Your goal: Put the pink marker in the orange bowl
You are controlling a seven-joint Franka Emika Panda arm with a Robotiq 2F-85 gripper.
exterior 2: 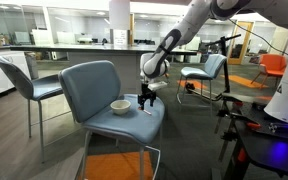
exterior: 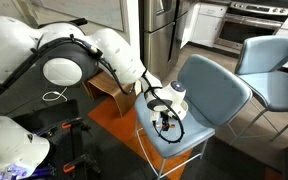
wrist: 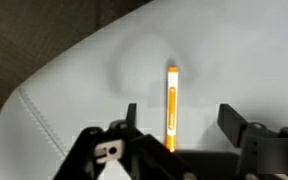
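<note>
The pink marker (wrist: 171, 100) is a thin stick that looks reddish-orange with a pale far end. It lies flat on the grey-blue chair seat (wrist: 74, 90). My gripper (wrist: 179, 114) is open and hovers just above the seat, with the marker between its two fingers, closer to the left one and touching neither. In an exterior view the gripper (exterior 2: 147, 95) points down over the seat's front part. The orange bowl (exterior 2: 120, 106) stands upright on the same seat, a little beside the gripper towards the chair back. It looks empty. The bowl is out of the wrist view.
The chair (exterior 2: 94, 85) has a tall backrest behind the bowl and thin metal legs. More chairs (exterior: 274, 60) stand nearby. An orange mat (exterior: 114, 125) lies on the floor under the chair. A black stand with cables (exterior 2: 254, 140) is near the robot base.
</note>
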